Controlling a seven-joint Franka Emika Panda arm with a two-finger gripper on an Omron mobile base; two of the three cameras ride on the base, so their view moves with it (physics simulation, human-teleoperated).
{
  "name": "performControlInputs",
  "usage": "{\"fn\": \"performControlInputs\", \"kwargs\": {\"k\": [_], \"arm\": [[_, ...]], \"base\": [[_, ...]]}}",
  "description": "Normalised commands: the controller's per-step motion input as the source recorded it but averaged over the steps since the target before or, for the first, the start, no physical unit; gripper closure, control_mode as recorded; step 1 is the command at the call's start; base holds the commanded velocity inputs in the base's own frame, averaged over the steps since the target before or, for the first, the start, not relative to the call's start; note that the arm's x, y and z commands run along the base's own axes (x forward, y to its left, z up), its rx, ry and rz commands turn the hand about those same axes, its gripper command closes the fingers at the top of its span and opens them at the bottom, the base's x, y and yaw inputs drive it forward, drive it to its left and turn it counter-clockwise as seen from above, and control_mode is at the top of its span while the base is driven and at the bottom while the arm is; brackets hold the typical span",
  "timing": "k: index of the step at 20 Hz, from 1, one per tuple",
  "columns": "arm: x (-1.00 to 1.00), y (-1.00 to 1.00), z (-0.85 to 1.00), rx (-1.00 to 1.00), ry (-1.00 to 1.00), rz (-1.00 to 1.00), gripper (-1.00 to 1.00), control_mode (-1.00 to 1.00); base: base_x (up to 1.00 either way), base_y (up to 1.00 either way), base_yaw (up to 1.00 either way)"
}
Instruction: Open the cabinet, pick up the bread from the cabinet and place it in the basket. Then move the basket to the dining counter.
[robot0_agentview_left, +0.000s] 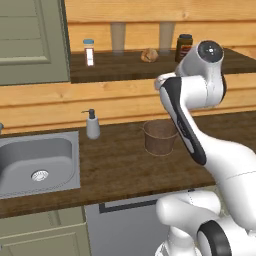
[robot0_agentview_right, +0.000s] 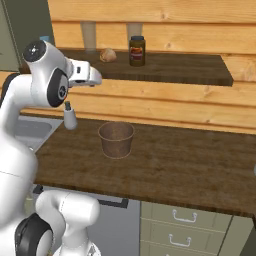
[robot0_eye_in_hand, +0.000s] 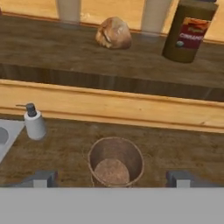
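The bread (robot0_agentview_left: 149, 55) (robot0_agentview_right: 107, 55) (robot0_eye_in_hand: 113, 33), a lumpy tan roll, lies on the dark shelf (robot0_agentview_left: 125, 67) of the cabinet, which is open-fronted, with no door. On the counter below stands the woven brown basket (robot0_agentview_left: 160, 137) (robot0_agentview_right: 116, 140) (robot0_eye_in_hand: 116, 159), upright, and I see down to its floor. My gripper (robot0_eye_in_hand: 111, 179) hangs above the counter in front of the shelf, over the basket and well short of the bread. It is open, its fingertips (robot0_eye_in_hand: 41, 178) far apart with nothing between them.
A dark jar with a red label (robot0_agentview_left: 184, 47) (robot0_agentview_right: 137, 51) (robot0_eye_in_hand: 190, 30) stands right of the bread, and two pale cups (robot0_eye_in_hand: 68, 9) behind it. A blue-capped bottle (robot0_agentview_left: 89, 51) is on the shelf's left. On the counter, a soap dispenser (robot0_agentview_left: 92, 125) (robot0_eye_in_hand: 34, 122) stands beside the sink (robot0_agentview_left: 35, 165).
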Motion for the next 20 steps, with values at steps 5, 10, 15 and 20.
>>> {"fn": "performControlInputs", "kwargs": {"k": [5,10,15,20], "arm": [[0.15,0.0,0.59,0.0,-0.17,-0.08,-1.0,-1.0],[0.51,0.0,0.61,0.02,-0.12,-0.06,-1.0,-1.0],[0.87,0.0,0.21,0.13,0.07,0.0,-1.0,-1.0],[0.86,0.0,-0.08,0.11,0.15,0.0,-1.0,-1.0]], "base": [[0.0,0.0,0.0],[0.0,0.0,0.0],[0.0,0.0,0.0],[0.0,0.0,0.0]]}}
